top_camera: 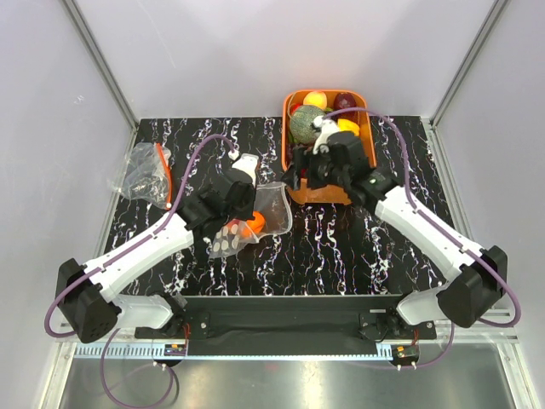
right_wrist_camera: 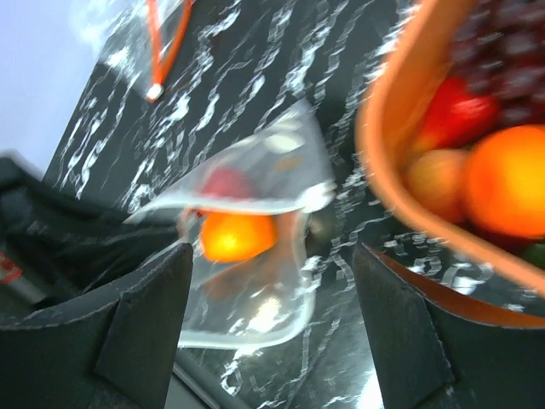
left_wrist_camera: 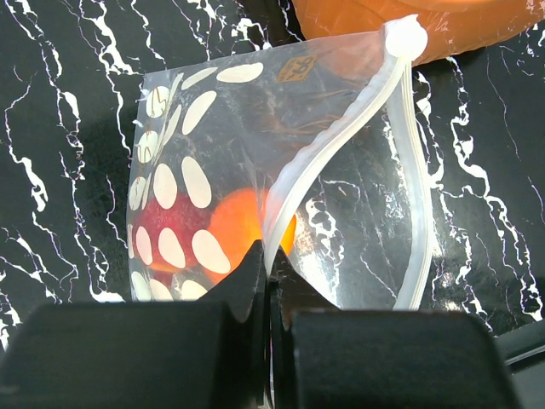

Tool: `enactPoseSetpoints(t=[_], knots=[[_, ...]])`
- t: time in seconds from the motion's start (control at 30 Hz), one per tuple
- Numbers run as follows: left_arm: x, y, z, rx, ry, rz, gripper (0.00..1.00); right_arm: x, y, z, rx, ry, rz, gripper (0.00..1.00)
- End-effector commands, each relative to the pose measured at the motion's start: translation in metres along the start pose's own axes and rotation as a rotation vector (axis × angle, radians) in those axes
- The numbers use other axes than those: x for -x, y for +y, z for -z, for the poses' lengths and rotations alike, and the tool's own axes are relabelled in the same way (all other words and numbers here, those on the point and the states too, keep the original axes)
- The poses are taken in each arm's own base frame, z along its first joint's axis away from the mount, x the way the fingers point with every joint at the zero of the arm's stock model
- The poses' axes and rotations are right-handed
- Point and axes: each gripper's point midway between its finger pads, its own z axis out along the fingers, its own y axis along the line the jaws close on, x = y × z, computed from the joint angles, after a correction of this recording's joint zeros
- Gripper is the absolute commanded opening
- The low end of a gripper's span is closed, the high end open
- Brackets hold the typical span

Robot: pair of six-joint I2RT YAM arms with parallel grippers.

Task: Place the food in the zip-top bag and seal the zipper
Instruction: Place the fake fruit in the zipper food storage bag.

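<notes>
left gripper (left_wrist_camera: 266, 260): its jaws are pressing together on the mouth edge of the zip-top bag (left_wrist_camera: 221, 153), pinching the film where the zipper (left_wrist_camera: 341, 128) is bending down to them
zip-top bag: it is hanging from the left gripper near the middle of the black marbled table (top_camera: 341, 239), just left of the orange basket (top_camera: 328, 194), its dotted end sagging toward the near side; whether that end is touching the table cannot be told
zipper: it is standing unsealed, its two pale strips gaping apart into a loop and meeting again at a white end tab (left_wrist_camera: 404, 36)
food in the bag: an orange round fruit (left_wrist_camera: 243, 223) and a red fruit (left_wrist_camera: 166, 226) are sitting side by side at the closed end, showing behind the white dots
melon (top_camera: 305, 124): the green netted ball is lying in the left part of the basket, with a yellow fruit (top_camera: 315, 100) and a dark red fruit (top_camera: 345, 100) sitting behind it at the far end
right gripper (right_wrist_camera: 272, 251): its fingers are standing wide apart with nothing between them; in the top view it is hovering over the basket's near left corner
right wrist view: it is showing, blurred, the gaping bag mouth on one side and the basket rim on the other, with an orange ball (right_wrist_camera: 511, 179), a peach-coloured fruit (right_wrist_camera: 434, 183) and dark grapes (right_wrist_camera: 511, 51) lying inside
second bag (top_camera: 145, 175): a crumpled clear bag with an orange strip is lying at the table's far left edge, well apart from the rest
</notes>
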Motion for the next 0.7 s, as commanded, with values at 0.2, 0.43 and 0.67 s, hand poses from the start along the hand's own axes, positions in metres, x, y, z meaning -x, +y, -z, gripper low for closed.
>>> enactPoseSetpoints(t=[0.2, 0.43, 0.67], knots=[[0.016, 0.006, 0.005, 0.024, -0.074, 0.017, 0.00, 0.072, -0.066, 0.011, -0.127, -0.116, -0.067, 1.00], [0.018, 0.004, 0.005, 0.008, -0.090, 0.018, 0.00, 0.103, -0.104, -0.023, -0.242, -0.167, -0.113, 1.00], [0.017, 0.010, 0.006, 0.026, -0.122, 0.019, 0.00, 0.141, -0.140, -0.059, -0.336, -0.213, -0.093, 1.00]])
